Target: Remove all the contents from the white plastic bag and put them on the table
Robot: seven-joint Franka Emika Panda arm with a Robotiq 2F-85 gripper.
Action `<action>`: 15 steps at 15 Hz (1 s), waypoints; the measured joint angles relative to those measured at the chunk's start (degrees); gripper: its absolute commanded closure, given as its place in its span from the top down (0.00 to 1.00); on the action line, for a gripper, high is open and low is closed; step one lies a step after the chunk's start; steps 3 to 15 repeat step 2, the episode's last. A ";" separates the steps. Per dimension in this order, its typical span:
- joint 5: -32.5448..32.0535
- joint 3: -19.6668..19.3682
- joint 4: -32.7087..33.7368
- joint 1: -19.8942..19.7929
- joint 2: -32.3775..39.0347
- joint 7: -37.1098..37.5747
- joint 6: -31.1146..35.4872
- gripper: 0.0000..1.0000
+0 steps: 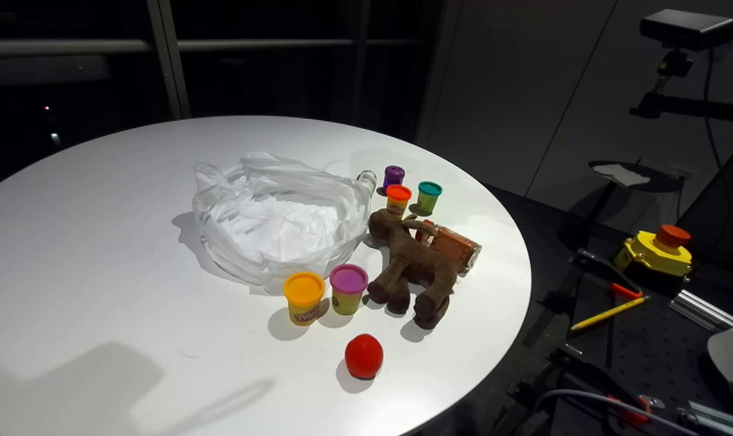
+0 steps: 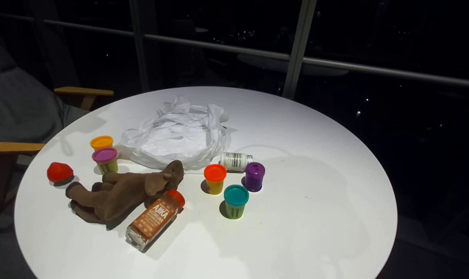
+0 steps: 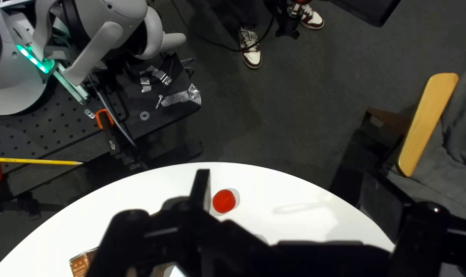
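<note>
White plastic bag [image 1: 299, 266]: landmark; sides below as seen in an exterior view. Slumped on the round white table [image 1: 100, 242], mouth up, crumpled film within; anything under the folds cannot be told. Should be near weightless, slippery, easily torn; take by the bunched rim.
Yellow-orange-lidded Play-Doh tub [image 1: 304, 298]: upright, just in front of bag. Likely stiff, light; pinch across the wall below the lid.
Magenta-lidded tub [image 1: 348, 290]: upright, front right of bag, near; expect same handling.
Red lump [image 1: 364, 356]: front right of bag, well apart; material unclear.
White labelled bottle [image 1: 367, 179]: lying at bag's back right, beside or touching, cannot tell which.
Purple pot [image 1: 393, 177]: upright, right of bag, toward the back; probably stiff, smooth.
Red-orange-lidded Play-Doh tub [image 1: 397, 201]: upright, right of bag, near.
Brown plush animal [image 1: 413, 257]: on its side, right of bag, head nearest. Likely soft, light, floppy; take round the trunk.
Teal-lidded tub [image 1: 428, 198]: upright, right of bag, farther out.
Ajika Georgian jar [image 1: 454, 245]: lying right of bag, past the plush; looks like glass, perhaps heaviest here.
Gripper [image 3: 284, 188]: fingers spread, nothing clamped. Absent from both exterior views, so well apart from bag; bag not visible in wrist view, direction from gripper uncertain. Red lump shows there through the gap, on the table beyond the fingertips.
</note>
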 measured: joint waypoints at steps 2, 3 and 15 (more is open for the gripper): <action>-0.01 0.02 0.11 0.05 0.03 0.03 -0.08 1.00; -0.01 0.02 0.11 0.05 0.03 0.03 -0.08 1.00; -0.01 0.02 0.11 0.05 0.03 0.03 -0.08 1.00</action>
